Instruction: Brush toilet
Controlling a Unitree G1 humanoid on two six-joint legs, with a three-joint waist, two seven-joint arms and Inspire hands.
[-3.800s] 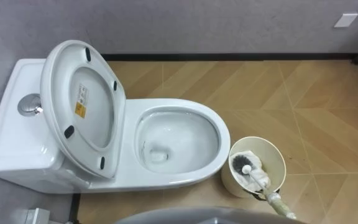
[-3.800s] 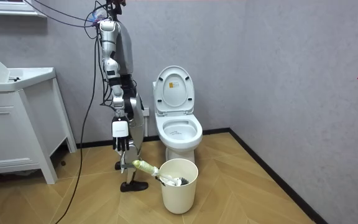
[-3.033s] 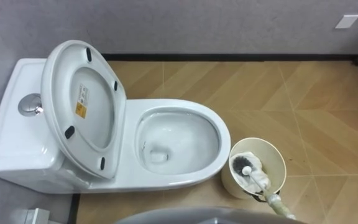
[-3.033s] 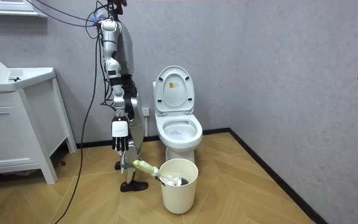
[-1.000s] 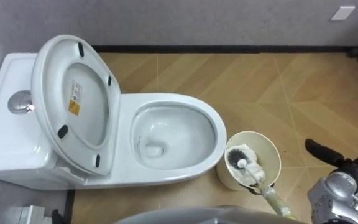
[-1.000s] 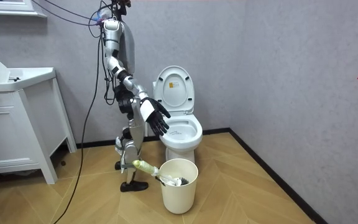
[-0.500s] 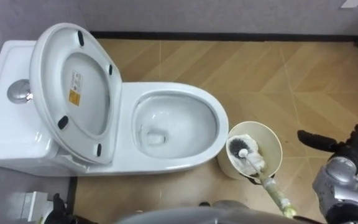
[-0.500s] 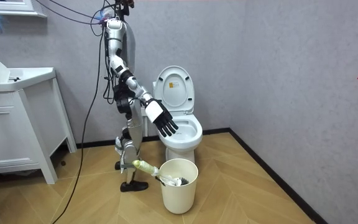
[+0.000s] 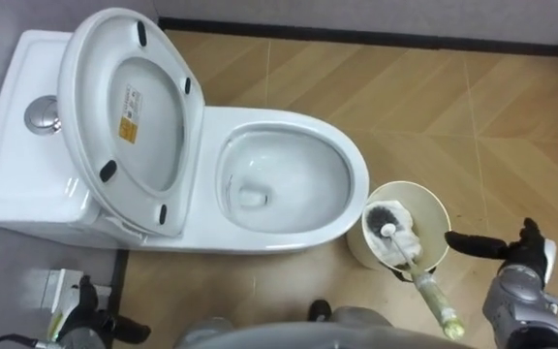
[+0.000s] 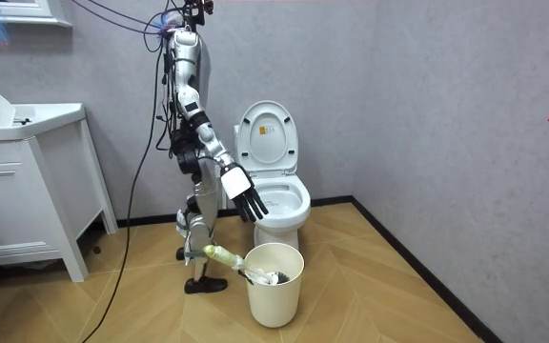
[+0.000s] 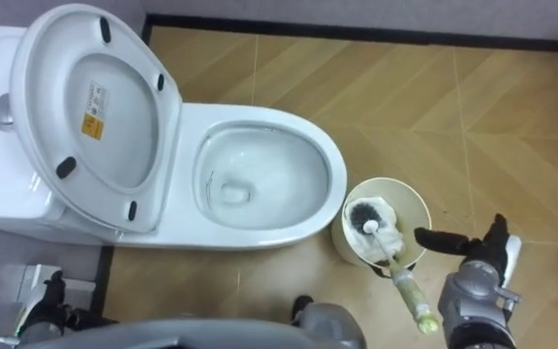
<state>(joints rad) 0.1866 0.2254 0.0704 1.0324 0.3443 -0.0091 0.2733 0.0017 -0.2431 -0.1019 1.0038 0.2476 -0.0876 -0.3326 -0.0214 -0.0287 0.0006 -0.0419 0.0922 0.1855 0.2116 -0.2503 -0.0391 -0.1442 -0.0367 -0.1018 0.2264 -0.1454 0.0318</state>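
Note:
A white toilet (image 9: 347, 228) stands with its seat and lid (image 9: 129, 116) raised and the bowl (image 9: 289, 179) uncovered. To its right on the floor is a cream bucket (image 9: 436, 209). The toilet brush lies slanted in it: dark bristle head (image 9: 387, 221) inside, yellowish handle (image 9: 436, 302) sticking out over the rim towards me. My right hand (image 9: 516, 273) hovers open just right of the bucket, fingers straight and pointing at it, touching nothing. In the room view that hand (image 10: 248, 202) is held out in front of the toilet, above the bucket (image 10: 274, 286). My left hand (image 9: 87, 312) hangs at the lower left.
I stand beside the toilet, its tank (image 9: 13, 165) with a chrome flush button (image 9: 42, 114) against the grey wall. A white cabinet (image 10: 27, 181) stands at the room view's left. Wood-pattern floor (image 9: 511, 126) spreads right of the bucket.
My right arm, hanging at my side earlier, has risen and swung out, and the hand has sunk towards the bucket. The eye view has tipped downward. Brush and bucket have not moved.

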